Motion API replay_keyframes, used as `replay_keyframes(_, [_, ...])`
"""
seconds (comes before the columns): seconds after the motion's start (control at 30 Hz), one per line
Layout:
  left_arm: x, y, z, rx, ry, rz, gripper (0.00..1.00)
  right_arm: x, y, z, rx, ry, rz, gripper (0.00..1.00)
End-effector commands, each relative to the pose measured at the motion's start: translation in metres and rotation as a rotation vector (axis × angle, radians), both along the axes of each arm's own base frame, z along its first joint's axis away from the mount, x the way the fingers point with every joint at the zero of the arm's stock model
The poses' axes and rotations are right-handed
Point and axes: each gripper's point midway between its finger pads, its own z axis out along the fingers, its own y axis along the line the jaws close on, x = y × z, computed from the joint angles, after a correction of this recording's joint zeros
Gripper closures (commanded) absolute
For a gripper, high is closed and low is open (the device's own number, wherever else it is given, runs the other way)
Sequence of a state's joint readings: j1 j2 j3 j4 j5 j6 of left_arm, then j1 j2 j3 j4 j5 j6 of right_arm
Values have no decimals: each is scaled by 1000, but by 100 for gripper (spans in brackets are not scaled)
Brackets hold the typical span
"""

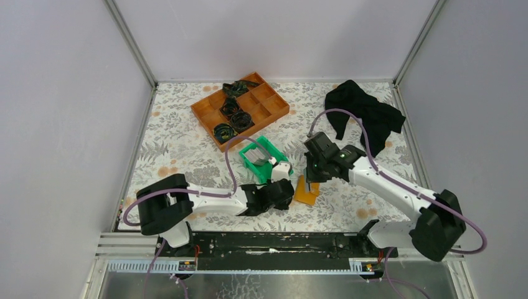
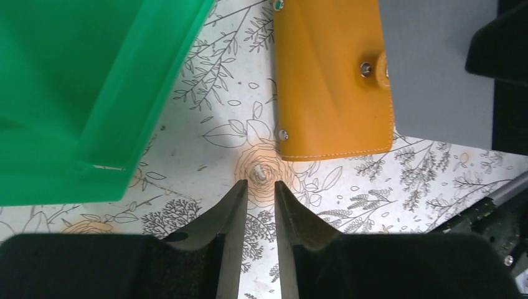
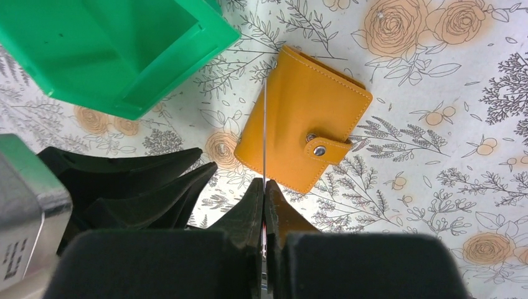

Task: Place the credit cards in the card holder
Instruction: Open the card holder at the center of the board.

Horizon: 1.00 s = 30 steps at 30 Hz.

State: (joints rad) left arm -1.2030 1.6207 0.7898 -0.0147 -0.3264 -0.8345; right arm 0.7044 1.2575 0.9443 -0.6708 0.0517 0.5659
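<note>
**Floral desk, one card gripped, holder unfastened**

Floral-printed cloth covers the desk [image 1: 187,149], with grey walls on three sides. The card holder [image 3: 305,118] lies flat near the front middle of the desk. It is folded shut, and its snap tab [image 3: 324,148] is lying loose over the cover.

The right hand [image 3: 264,187] hangs just above the holder. Its fingers are pinched tight on one credit card [image 2: 436,68], held on edge so that the right wrist view shows only a thin line across the holder's left side. The left hand [image 2: 259,187] sits low just beside the holder's near corner, with its fingers a narrow gap apart and nothing between them.

A green bin [image 1: 264,159] stands just behind and to the left of the holder. An orange tray [image 1: 240,109] and a black cloth [image 1: 364,112] lie well behind it.

The step in hand appears to be bringing the card to the holder. No pocket is exposed, so insertion cannot yet begin. The next move probably calls for the left hand to lift the tab and fold the cover open. It would then steady the holder while the card's edge is lined up with a slot.
</note>
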Motion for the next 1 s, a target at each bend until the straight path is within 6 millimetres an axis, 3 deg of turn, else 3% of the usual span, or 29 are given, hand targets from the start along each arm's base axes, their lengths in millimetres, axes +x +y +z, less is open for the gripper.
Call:
replay_keyframes(0.0, [9,10,-4,73,-51,12,71,7,4,5,-47,-16,-19,100])
replay_keyframes(0.43, [21,7,3,122,-98,1,68,0,-4,-14,-197,45,-56,100])
replay_keyframes(0.97, [27,11,-9,162,-83,-2,67,-18,-6,-34,-285,60,-87,100])
